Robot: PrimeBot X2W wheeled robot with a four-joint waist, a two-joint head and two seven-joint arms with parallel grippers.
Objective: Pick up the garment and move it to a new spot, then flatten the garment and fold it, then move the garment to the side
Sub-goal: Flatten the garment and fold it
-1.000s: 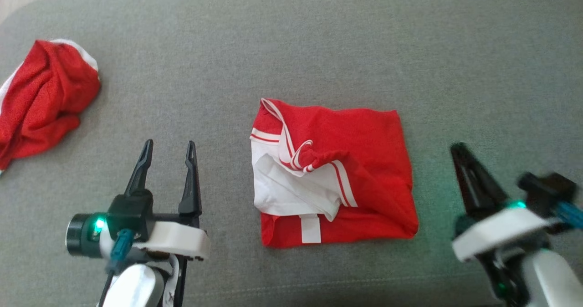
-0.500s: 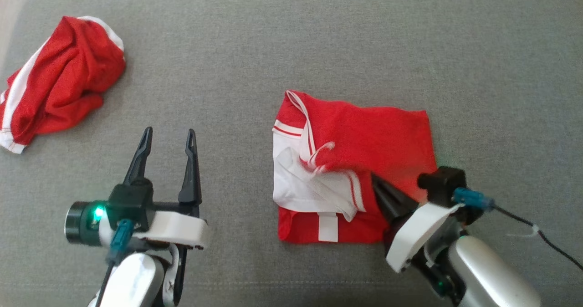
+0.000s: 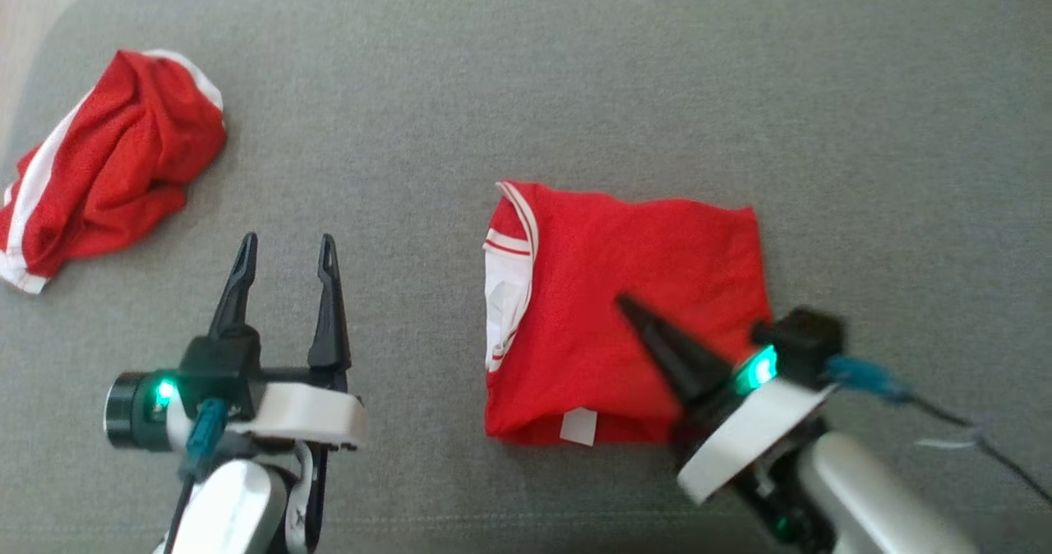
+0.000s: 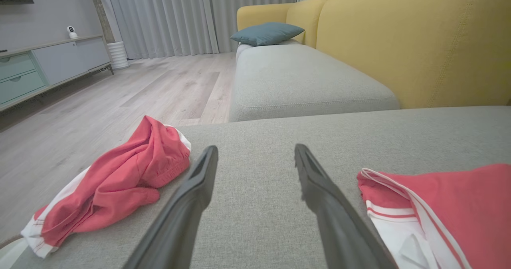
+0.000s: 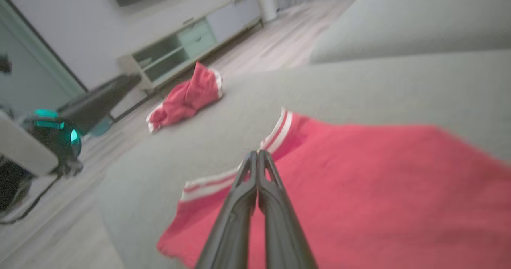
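Our right pincer has swung in from the right edge of the head view and now lies over the folded red garment, its two fingers pressed flat together with no cloth between them in the right wrist view. A second ago those fingers stood slightly parted and clear of the fabric. The garment itself looks different too. The big white flap that lay open across its left half is now mostly covered by red, leaving just a narrow white strip along the left edge. It sits near the middle of the grey sofa seat, a fairly tidy rectangle. We take this as the flattening and folding being close to done, so shifting the bundle aside should come next. Our left pincer hovers wide open and empty, well apart from the garment. A second, crumpled red garment lies at the far left.
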